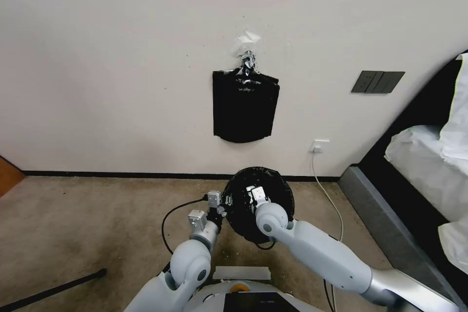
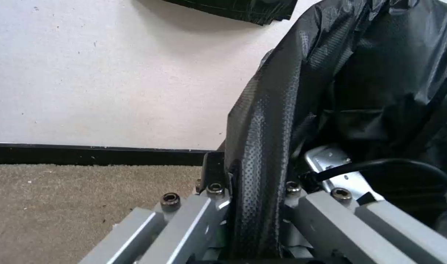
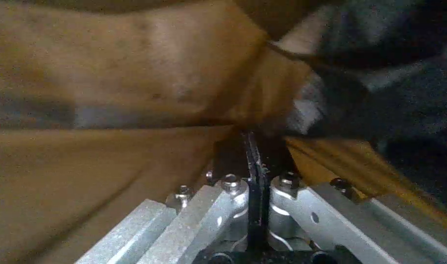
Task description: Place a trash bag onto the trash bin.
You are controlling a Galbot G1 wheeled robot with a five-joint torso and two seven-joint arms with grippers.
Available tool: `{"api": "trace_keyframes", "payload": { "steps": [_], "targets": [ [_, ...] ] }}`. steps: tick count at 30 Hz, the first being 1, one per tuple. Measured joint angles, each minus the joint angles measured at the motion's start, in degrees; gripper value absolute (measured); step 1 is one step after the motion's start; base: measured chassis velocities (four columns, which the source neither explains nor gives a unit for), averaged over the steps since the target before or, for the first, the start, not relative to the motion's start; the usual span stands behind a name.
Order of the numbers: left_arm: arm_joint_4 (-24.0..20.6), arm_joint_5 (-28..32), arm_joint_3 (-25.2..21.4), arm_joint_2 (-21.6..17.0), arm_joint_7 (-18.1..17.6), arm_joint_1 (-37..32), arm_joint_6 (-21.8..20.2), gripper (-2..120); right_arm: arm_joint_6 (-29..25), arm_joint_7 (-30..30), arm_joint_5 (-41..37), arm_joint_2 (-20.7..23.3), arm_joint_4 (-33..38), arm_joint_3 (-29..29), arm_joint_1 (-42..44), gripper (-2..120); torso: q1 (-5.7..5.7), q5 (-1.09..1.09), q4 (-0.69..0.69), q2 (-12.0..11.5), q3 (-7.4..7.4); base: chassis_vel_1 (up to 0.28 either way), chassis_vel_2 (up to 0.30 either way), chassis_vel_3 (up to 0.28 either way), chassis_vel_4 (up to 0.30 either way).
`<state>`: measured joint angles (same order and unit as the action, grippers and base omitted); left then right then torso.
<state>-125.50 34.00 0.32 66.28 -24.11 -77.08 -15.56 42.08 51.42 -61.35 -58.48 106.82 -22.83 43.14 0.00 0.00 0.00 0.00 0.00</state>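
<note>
**Bag stretched over bin, left gripper at the rim, right gripper inside the bag**

Against the wall point(image 1: 122, 58): a flat bundle of black bags point(image 1: 245, 107) hung from a clip, a dark switch panel point(image 1: 378, 82) to the right, a socket point(image 1: 319, 146) lower down with a white cable point(image 1: 329, 195) trailing across the carpet point(image 1: 87, 219). Bed edge point(image 1: 424, 156) at far right.

On the carpet below the bundle: the trash bin, hidden under the trash bag point(image 1: 273, 190), which is draped over and into it, glossy and crinkled. Left gripper point(image 1: 222, 201) at the bin's left edge, straddling the bag-covered rim point(image 2: 262, 154), one finger outside and one inside. Right gripper point(image 1: 257, 194) down in the bag's mouth, pinched tight on a thin black fold of bag film point(image 3: 255, 165).
</note>
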Motion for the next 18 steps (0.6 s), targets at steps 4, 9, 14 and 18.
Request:
{"api": "trace_keyframes", "payload": {
  "steps": [4, 9, 14, 18],
  "targets": [
    [-0.3, 0.1, 0.0, 0.0, 0.0, 0.0, 0.0, 3, 0.0, 0.0, 0.0, 0.0, -0.3, 0.1, 0.0, 0, 0.00, 0.00, 0.00, 0.0, 0.00, 0.000, 0.000, 0.000, 0.000],
    [-0.6, 0.2, 0.0, -0.2, 0.1, -0.1, 0.0, 3, 0.0, 0.0, 0.0, 0.0, -0.4, 0.1, 0.1, 0, 0.00, 0.00, 0.00, 0.0, 0.00, 0.000, 0.000, 0.000, 0.000],
    [-0.8, 0.3, -0.1, -0.2, 0.1, -0.2, 0.0, 3, 0.0, -0.1, 0.1, -0.2, -0.8, 0.1, 0.1, 0, 0.00, 0.00, 0.00, 0.0, 0.00, 0.000, 0.000, 0.000, 0.000],
    [-0.8, 0.3, -0.1, -0.2, 0.1, -0.3, 0.0, 3, 0.0, -0.2, 0.7, -0.1, -1.1, -0.6, -0.1, 0, 0.00, 0.00, 0.00, 0.0, 0.00, 0.000, 0.000, 0.000, 0.000]
  ]
}}
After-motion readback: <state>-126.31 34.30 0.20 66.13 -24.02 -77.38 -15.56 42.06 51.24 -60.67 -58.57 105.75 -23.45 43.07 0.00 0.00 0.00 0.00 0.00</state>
